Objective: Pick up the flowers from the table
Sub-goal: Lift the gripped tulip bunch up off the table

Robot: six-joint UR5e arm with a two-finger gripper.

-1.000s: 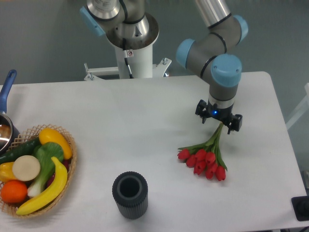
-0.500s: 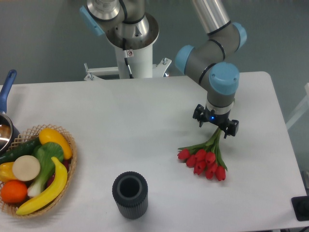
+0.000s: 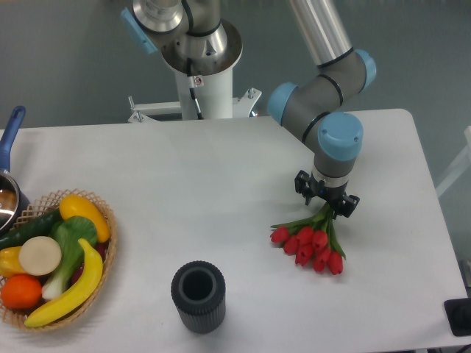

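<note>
The flowers (image 3: 310, 247), a bunch of red tulip buds with green stems, lie on the right part of the white table (image 3: 184, 176), buds toward the front. My gripper (image 3: 326, 198) points straight down over the stem ends, low to the table. Its two dark fingers stand apart on either side of the stems, so it looks open. The upper ends of the stems are hidden under the gripper.
A wicker basket (image 3: 107, 218) with fruit and vegetables stands at the front left. A dark ribbed cylinder vase (image 3: 198, 296) stands at the front middle. A pot with a blue handle (image 3: 10, 136) is at the left edge. The robot base (image 3: 199, 81) is at the back.
The gripper has moved down and slightly left, onto the stem ends. The flowers have not moved.
</note>
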